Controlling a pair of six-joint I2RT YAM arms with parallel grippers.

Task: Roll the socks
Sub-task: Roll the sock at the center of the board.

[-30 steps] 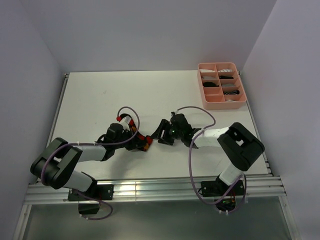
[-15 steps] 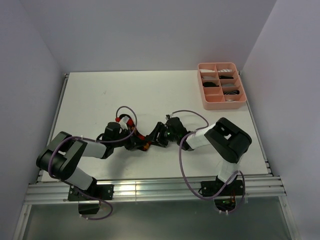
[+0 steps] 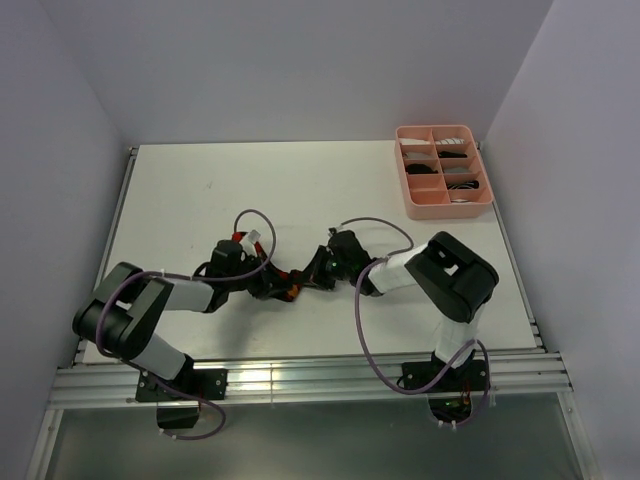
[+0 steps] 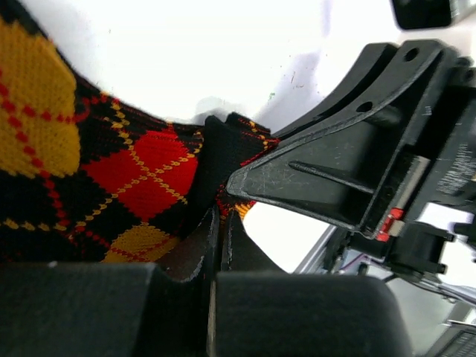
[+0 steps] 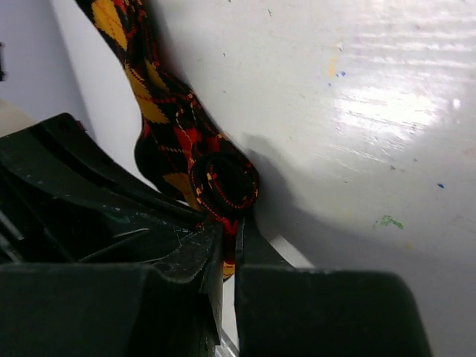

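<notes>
Black fabric with red, orange and yellow diamonds: the argyle sock [image 3: 289, 291] lies on the white surface [image 3: 200, 200] towards its front edge, caught between the two arms. The left end effector [image 3: 272, 284] is pinched together on one stretch of it. Just beside it, the right end effector [image 3: 312, 279] is clamped on the curled tip, which shows as a small ring in its wrist view. A pink tray [image 3: 443, 211] sits well apart at the far right corner.
</notes>
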